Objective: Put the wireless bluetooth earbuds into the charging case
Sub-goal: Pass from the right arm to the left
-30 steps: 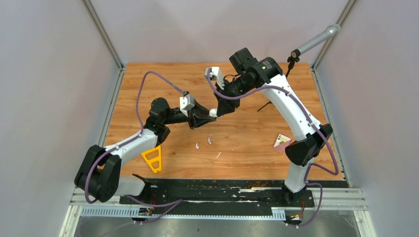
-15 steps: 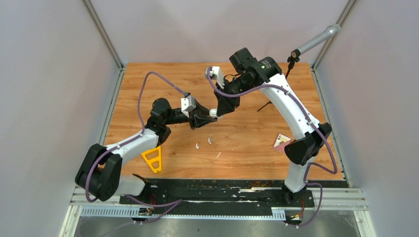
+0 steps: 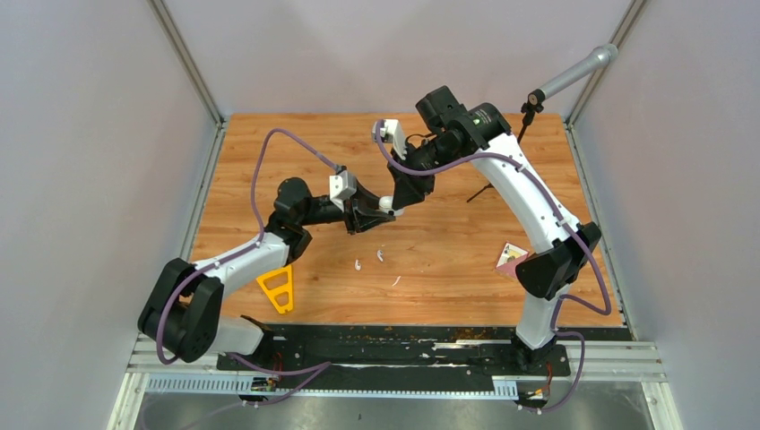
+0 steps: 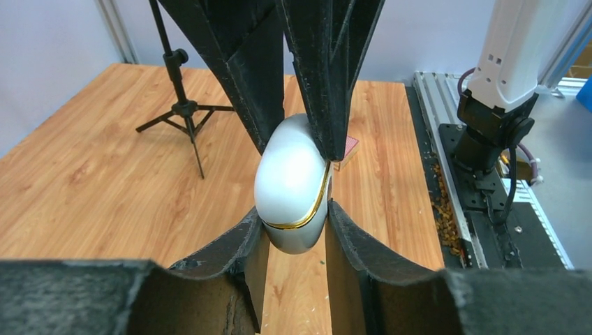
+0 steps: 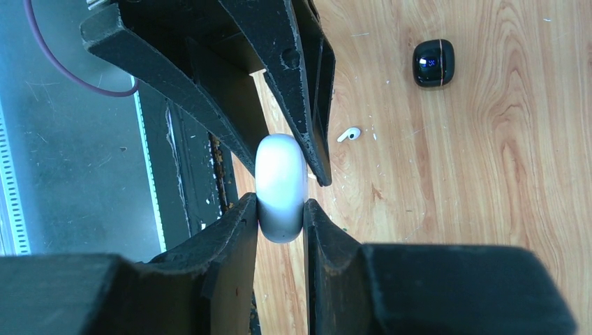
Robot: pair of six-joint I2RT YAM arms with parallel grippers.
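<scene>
A white pebble-like charging case (image 4: 292, 183) with a gold seam is held above the table between both grippers, lid closed. My left gripper (image 4: 293, 229) is shut on its lower end and my right gripper (image 5: 280, 215) is shut on its other end (image 5: 280, 178). The grippers meet mid-table in the top view (image 3: 386, 205). Two white earbuds (image 3: 358, 265) (image 3: 380, 255) lie on the wood in front of them; one shows in the right wrist view (image 5: 348, 133). A closed black case (image 5: 433, 63) lies on the wood. The black earbuds are out of view.
A thin white sliver (image 3: 395, 281) lies near the earbuds. A yellow triangular piece (image 3: 276, 288) sits front left. A small black tripod (image 3: 488, 186) stands at the back right, and a pink and white card (image 3: 511, 257) lies by the right arm's base.
My left gripper has edged slightly right and away from me with the white case. The right gripper has shifted slightly with it. The earbuds on the table have not moved.
</scene>
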